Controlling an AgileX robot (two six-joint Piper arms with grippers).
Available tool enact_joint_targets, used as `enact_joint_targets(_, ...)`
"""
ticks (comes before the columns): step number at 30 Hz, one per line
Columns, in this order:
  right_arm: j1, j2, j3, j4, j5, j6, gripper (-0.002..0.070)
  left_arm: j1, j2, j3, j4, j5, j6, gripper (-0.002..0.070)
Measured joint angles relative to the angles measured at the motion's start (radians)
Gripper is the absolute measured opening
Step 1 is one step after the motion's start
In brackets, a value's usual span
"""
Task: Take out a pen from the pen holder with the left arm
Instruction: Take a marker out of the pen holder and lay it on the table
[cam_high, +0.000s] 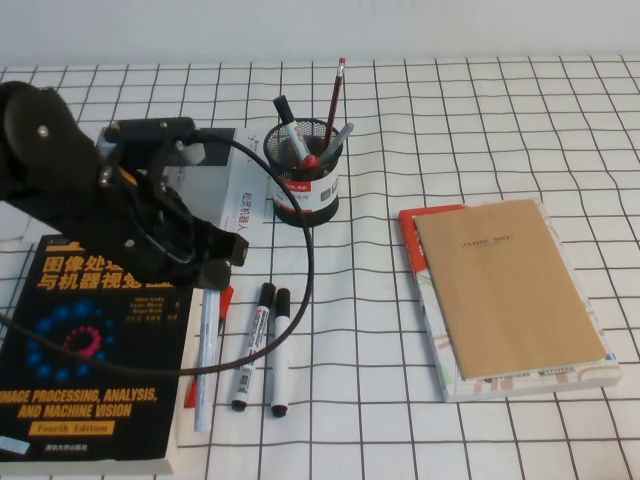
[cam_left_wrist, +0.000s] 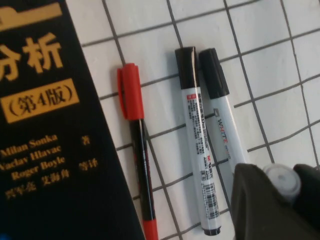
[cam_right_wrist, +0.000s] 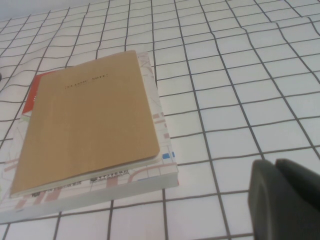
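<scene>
Extraction looked done: left pincer (cam_left_wrist: 282, 194), front-left of pen holder (cam_high: 308, 172), clenched white pen (cam_high: 205, 350) low on bench (cam_high: 480, 120); release remained. Right pincer (cam_right_wrist: 287, 200) far right of pen holder, cannot tell state.

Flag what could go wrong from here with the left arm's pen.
1. The left end effector holds the white pen near one end, above the red pen and two markers. Released here, it may land across them and roll.
2. The arm's cable passes in front of the pen holder. Pulling away could snag and tip it.
3. The right end effector sits parked beside the notebook, so it gives no help if the pen slips.
</scene>
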Motion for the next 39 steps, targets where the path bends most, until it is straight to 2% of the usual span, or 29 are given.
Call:
enact_joint_targets(16, 0.000, 0.000, 0.000, 0.000, 0.000, 0.000, -0.0016, 0.030, 0.381, -0.240, -0.064, 0.105, 0.026, 0.0097)
enact_joint_targets(29, 0.000, 0.000, 0.000, 0.000, 0.000, 0.000, -0.0016, 0.030, 0.474, -0.280, -0.081, 0.095, 0.001, 0.0097)
enact_joint_targets(39, 0.000, 0.000, 0.000, 0.000, 0.000, 0.000, -0.0016, 0.030, 0.474, -0.280, -0.079, 0.078, 0.001, 0.0181)
